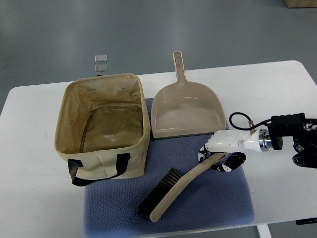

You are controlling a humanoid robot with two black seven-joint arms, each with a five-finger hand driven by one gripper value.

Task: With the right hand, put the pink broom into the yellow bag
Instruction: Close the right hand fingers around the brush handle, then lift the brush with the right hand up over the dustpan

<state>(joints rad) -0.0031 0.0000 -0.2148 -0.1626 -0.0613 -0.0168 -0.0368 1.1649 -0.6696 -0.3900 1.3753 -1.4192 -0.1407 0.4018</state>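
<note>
Top view: my right hand [221,152] closes its fingers around the handle end of the pink broom [179,191], which lies diagonally on the blue mat [218,203], bristles toward me. The yellow bag [103,126] stands open-mouthed to its left on the worktop [29,198], ready to receive it; the dustpan [185,111] rests behind.

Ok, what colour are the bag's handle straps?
Black, on the beige bag; the handle straps show clearly in the top view.

right arm in from right edge, right hand [223,151] fingers curled, palm down
</note>
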